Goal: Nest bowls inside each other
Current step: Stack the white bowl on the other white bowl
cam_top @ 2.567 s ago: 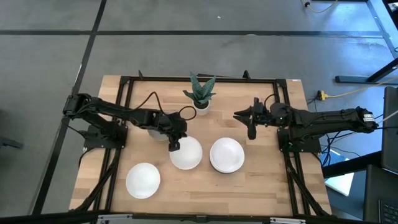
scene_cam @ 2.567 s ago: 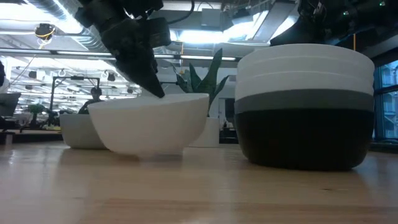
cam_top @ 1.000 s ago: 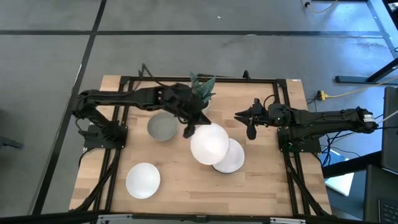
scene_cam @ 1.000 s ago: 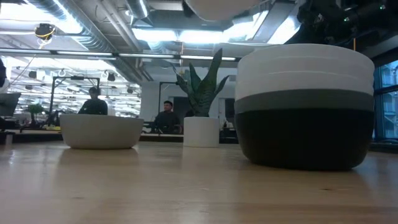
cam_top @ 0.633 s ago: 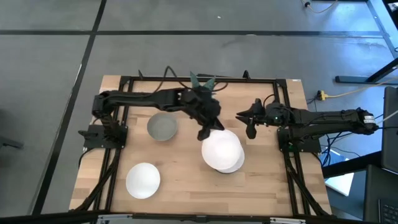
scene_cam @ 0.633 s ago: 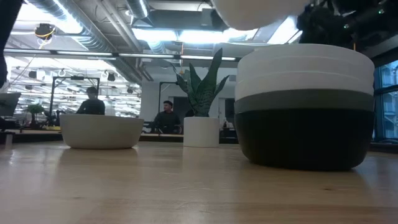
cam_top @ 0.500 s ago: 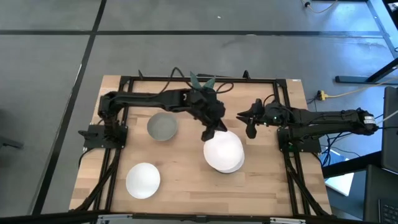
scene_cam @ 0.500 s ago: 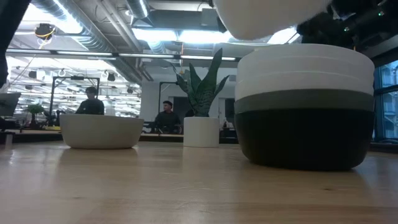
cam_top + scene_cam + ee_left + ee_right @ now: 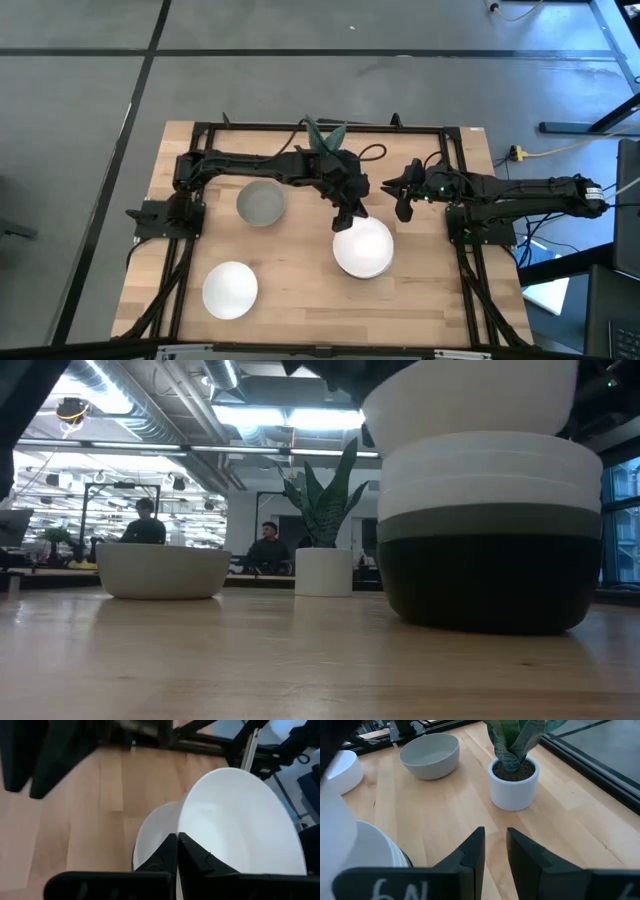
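A white bowl [image 9: 362, 247] hangs right of the table's middle, with my left gripper [image 9: 350, 212] shut on it. It is just above, or just inside, a stack of nested bowls [image 9: 490, 530] with black at the bottom, then grey, then white. I cannot tell whether the held bowl [image 9: 470, 400] touches the stack. A grey bowl [image 9: 261, 203] and another white bowl [image 9: 230, 289] rest on their bases on the table's left half. My right gripper [image 9: 403, 202] hovers at the right, beyond the stack, open by a narrow gap with nothing between its fingers [image 9: 495, 845]. My left gripper pinches the white bowl's rim [image 9: 181, 822] on the side toward the table's far left. One finger is inside the wall and one is outside. The fingers slant down from the far left. The bowl hangs tilted below them, over the stack's top bowl [image 9: 152, 832].
A small white pot with a green plant [image 9: 322, 152] stands at the far middle, between the two arms. A black frame [image 9: 200, 135] runs along the table's edges. Bare wood [image 9: 300, 300] lies at the near middle.
My left gripper has carried the white bowl up and toward the table's right edge. The bowl was low over the table, left of the stack. It now sits low over the stack's top.
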Robot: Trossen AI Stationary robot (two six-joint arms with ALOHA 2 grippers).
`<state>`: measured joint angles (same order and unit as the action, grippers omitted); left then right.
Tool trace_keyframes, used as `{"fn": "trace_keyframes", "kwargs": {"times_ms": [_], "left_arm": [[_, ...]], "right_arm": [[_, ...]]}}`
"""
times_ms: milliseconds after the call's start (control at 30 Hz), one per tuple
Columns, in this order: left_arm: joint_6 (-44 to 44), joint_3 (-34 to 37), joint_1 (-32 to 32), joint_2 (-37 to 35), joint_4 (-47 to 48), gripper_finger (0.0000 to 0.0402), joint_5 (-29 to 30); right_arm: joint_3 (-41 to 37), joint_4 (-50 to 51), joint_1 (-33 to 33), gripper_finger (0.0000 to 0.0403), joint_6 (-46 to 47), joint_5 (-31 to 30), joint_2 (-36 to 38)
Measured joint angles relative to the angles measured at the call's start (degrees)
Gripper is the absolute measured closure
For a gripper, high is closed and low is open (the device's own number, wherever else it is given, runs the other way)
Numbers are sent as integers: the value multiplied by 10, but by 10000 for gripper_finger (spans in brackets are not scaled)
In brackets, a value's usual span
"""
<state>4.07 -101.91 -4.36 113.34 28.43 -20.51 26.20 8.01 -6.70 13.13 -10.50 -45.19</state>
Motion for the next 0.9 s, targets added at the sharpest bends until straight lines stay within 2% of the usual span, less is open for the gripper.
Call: {"fn": "trace_keyframes", "kwargs": {"times_ms": [633, 900], "left_arm": [[-2, 0, 1, 18, 129, 401, 8], [-2, 0, 2, 18, 137, 401, 9]], "right_arm": [[0, 3, 0, 321, -2, 0, 0], [0, 6, 0, 321, -1, 1, 0]]}}
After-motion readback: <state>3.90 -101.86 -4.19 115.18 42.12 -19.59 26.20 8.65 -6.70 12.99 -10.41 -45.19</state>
